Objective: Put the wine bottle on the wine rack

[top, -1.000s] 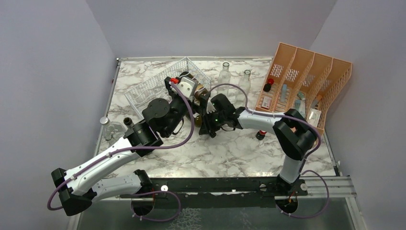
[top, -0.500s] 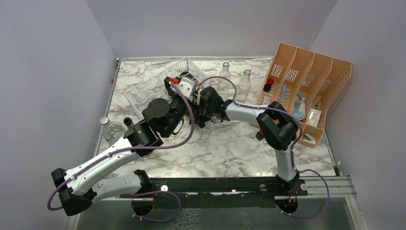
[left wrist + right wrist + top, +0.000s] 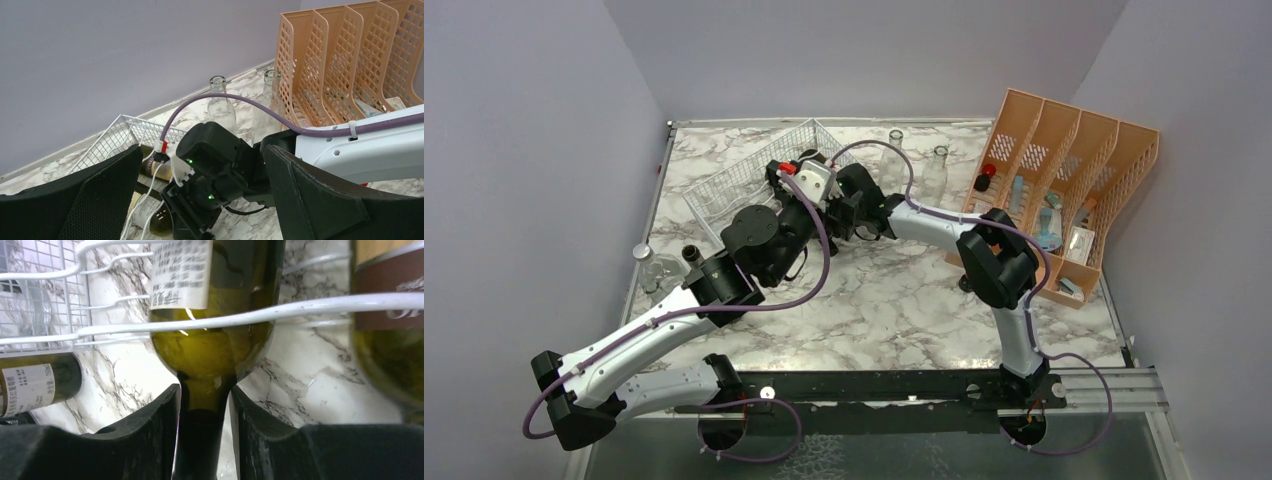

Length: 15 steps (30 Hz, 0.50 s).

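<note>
The right tool is clenched on the neck of the wine bottle. The bottle's green body lies in the wine rack, with a white wire crossing its shoulder. A second bottle lies just beside it. The left tool hangs released near the right one. The rack stands toward the far left corner of the desk.

Olive-green, white-labelled wine bottle, white wire wine rack, grey-veined white marble table, orange organizer
</note>
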Tool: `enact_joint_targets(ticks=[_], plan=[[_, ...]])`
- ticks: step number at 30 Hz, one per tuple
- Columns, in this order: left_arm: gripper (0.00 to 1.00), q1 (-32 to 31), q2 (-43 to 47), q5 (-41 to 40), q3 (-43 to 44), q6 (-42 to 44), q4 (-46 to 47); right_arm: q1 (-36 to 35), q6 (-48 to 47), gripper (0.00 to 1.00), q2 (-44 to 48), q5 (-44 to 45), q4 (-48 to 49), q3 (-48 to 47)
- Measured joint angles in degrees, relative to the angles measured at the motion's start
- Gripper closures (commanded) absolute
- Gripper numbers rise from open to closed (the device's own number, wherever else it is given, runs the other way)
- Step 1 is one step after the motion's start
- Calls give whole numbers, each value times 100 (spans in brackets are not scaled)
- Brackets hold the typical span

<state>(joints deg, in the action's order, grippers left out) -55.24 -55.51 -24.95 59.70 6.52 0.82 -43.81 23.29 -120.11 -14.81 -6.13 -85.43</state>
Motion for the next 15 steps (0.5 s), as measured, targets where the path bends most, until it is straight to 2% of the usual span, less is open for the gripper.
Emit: enact_joint_targets(ticks=[10,15], plan=[[1,0,0,-4,0,2,-2,4,-107,55,-37,133,-9,-343],[1,0,0,-13,0,4,-2,4,-105,45,-35,293,-13,-339]])
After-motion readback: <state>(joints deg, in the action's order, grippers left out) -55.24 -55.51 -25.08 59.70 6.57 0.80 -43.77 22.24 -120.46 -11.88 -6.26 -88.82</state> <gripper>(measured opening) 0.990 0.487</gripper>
